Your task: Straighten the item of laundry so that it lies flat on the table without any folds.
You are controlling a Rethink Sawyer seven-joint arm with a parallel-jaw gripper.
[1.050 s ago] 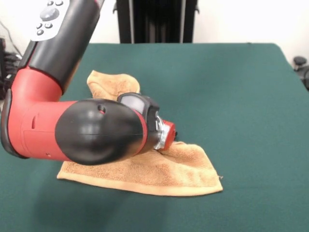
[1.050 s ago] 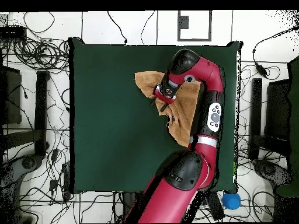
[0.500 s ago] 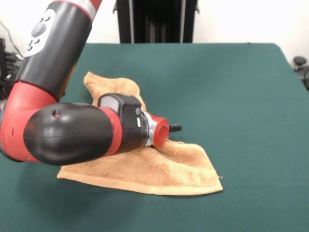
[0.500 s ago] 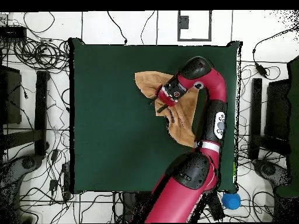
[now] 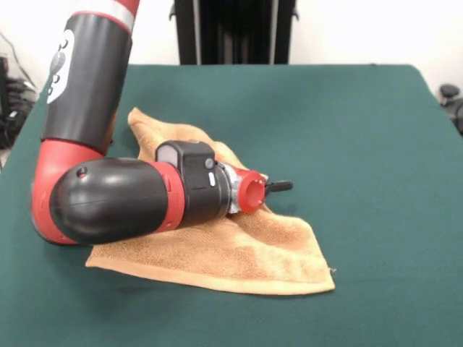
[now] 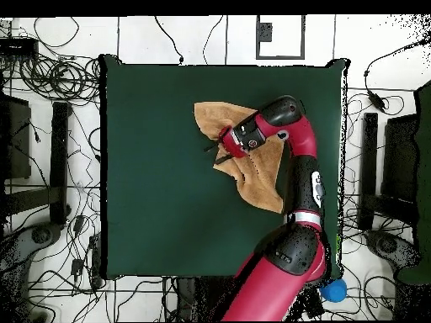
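The hand towel [image 5: 239,249] is seen on the green-covered table [image 5: 362,130], toward the side where the arm comes in. It is not flat: in the overhead view its outline is irregular, w/ one lobe toward the table's top edge and a tapering tail running down beside the forearm. In the front view a raised, bunched ridge is seen behind the wrist, while the near part lies spread, ending in a pointed corner at the lower right. So at least one fold is judged to remain.

The gripper [image 5: 278,186] is held low and nearly horizontal, w/ the wrist lying across the towel's middle and the dark tips projecting just past the cloth's edge over bare table. In the overhead view the gripper [image 6: 215,152] is seen at the towel's left edge, pointing away from the forearm. This low, sideways pose is judged to suit a drag or a pinch at an edge rather than a lift from above.

Jaw state can't be told: the tips appear as one small dark shape in the front view, and whether cloth is caught between them isn't shown in either view.

Task is judged partway at best; the bunched part under and behind the arm [image 5: 116,202] is hidden, so extent of folding there can't be read. Risk: more cloth may be rucked by the wrist riding over it.
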